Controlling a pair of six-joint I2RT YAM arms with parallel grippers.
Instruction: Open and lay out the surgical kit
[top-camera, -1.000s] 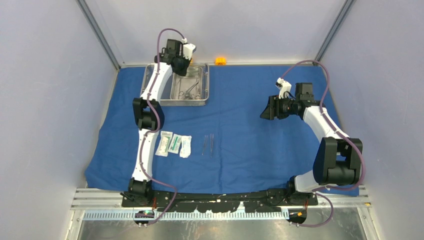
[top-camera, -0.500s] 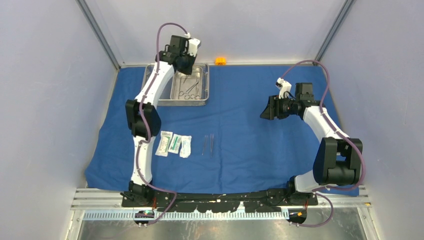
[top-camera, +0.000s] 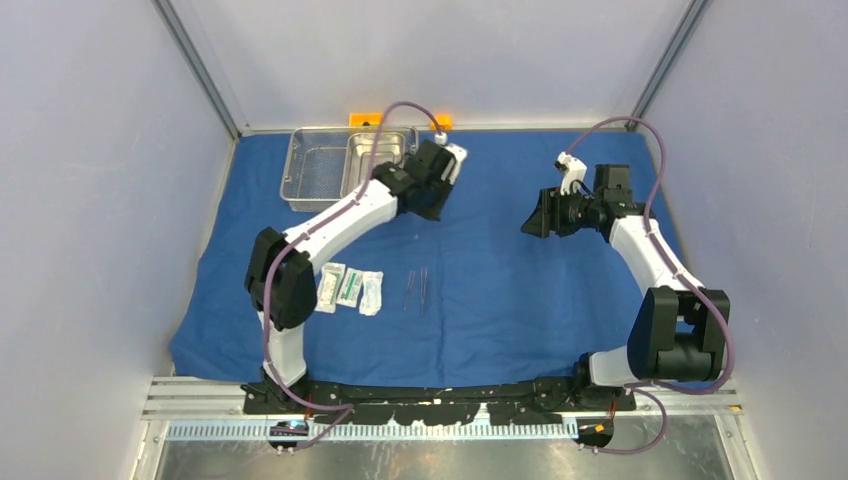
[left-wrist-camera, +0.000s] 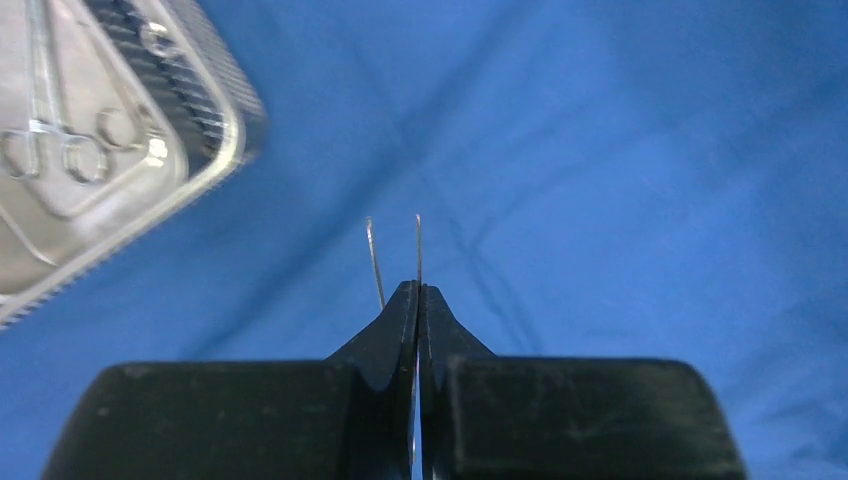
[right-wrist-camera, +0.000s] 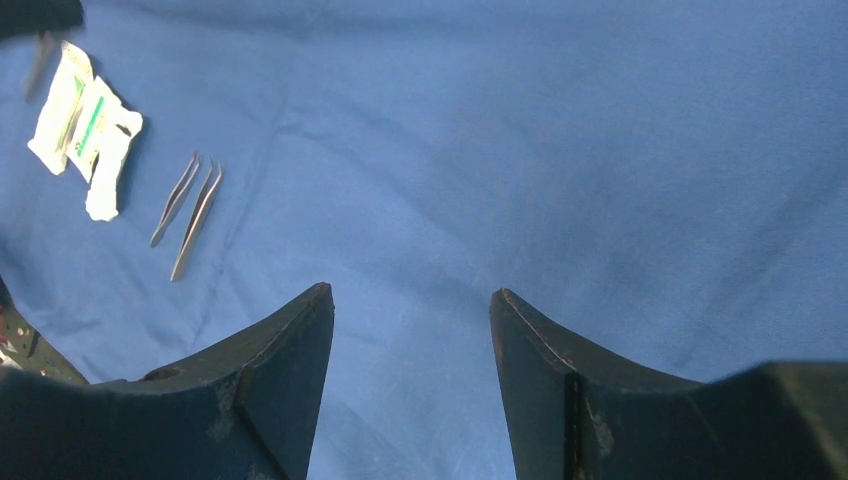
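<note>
- The overhead camera sits high behind the arm bases (top-camera: 275, 385) and looks down and forward over the whole blue cloth wrap (top-camera: 520, 300).
- The left wrist camera hangs close over the cloth, sighting along the left fingers (left-wrist-camera: 385, 340). The steel mesh basket (left-wrist-camera: 235, 125) cuts in at its upper left.
- The right wrist camera looks between the right fingers (right-wrist-camera: 290, 370) toward the packets (right-wrist-camera: 85, 125) and laid-out forceps (right-wrist-camera: 190, 210), which the overhead camera also sees.

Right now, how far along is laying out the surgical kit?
Done: the blue cloth is spread flat, with three packets and two tweezers lined up on it. In hand: the left tool is shut on another thin steel pair. Left: ring-handled instruments lie in the tray. The right tool is open, empty.
</note>
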